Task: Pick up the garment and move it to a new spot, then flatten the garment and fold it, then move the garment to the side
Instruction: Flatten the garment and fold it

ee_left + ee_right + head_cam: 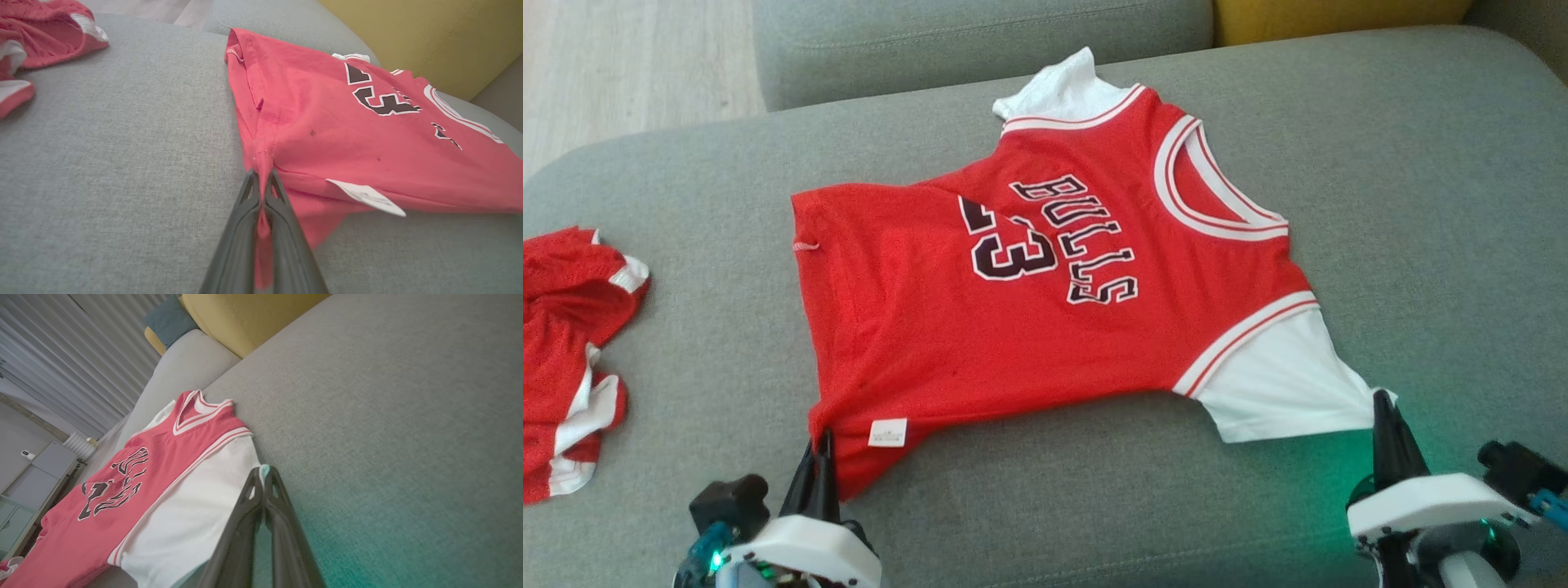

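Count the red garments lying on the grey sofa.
2. The red jersey lies spread across the middle of the sofa. A crumpled red garment sits at the head view's left edge, partly cut off there, so more could lie out of frame.

The garment (pixel 1013 343) is a bright red jersey with white striped trim at neck and armholes, short white sleeves and black "BULLS 23" lettering. It lies spread front-up and nearly flat on the grey cushion (pixel 1421 204), neck towards the robot's right. The hem corner beside its small white label (pixel 888 432) is bunched into a tight point. The near sleeve (pixel 1282 384) seems drawn out to a tip.
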### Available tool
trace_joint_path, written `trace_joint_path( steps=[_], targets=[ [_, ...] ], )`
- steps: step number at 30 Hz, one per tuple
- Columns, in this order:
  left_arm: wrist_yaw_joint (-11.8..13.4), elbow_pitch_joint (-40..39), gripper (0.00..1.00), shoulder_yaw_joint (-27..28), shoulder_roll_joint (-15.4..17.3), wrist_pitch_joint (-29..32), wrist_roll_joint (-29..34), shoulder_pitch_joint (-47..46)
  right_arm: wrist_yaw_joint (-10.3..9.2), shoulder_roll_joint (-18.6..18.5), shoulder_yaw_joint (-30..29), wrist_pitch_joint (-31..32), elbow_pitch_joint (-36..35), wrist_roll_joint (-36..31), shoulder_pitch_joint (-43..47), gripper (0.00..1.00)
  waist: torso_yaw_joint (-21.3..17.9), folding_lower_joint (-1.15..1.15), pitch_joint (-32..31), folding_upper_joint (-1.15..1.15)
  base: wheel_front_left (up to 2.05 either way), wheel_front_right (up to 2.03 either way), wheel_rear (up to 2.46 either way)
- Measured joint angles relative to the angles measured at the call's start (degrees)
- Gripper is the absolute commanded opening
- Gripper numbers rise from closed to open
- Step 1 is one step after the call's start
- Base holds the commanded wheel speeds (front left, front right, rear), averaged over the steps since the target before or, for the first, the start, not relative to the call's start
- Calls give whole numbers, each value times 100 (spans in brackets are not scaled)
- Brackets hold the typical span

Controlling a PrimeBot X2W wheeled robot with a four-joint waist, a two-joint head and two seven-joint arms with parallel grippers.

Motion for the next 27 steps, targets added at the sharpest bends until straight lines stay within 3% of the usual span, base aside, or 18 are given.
trace_joint_path(
  steps=[7,14,27],
  targets=[
    [11,-414,0,-32,9,0,35,88,0,93,-213,42,-386,-2,35,0,149,0,99,0,0,0,0],
    [-36,-575,0,-171,11,0,118,-530,0,98,-468,53,-344,-202,-1137,0,403,0,415,0,0,0,0],
    [-29,-189,0,-357,5,0,118,-1789,0,89,-481,-123,1290,-802,-3321,0,711,0,1279,0,0,0,0]
  ],
)
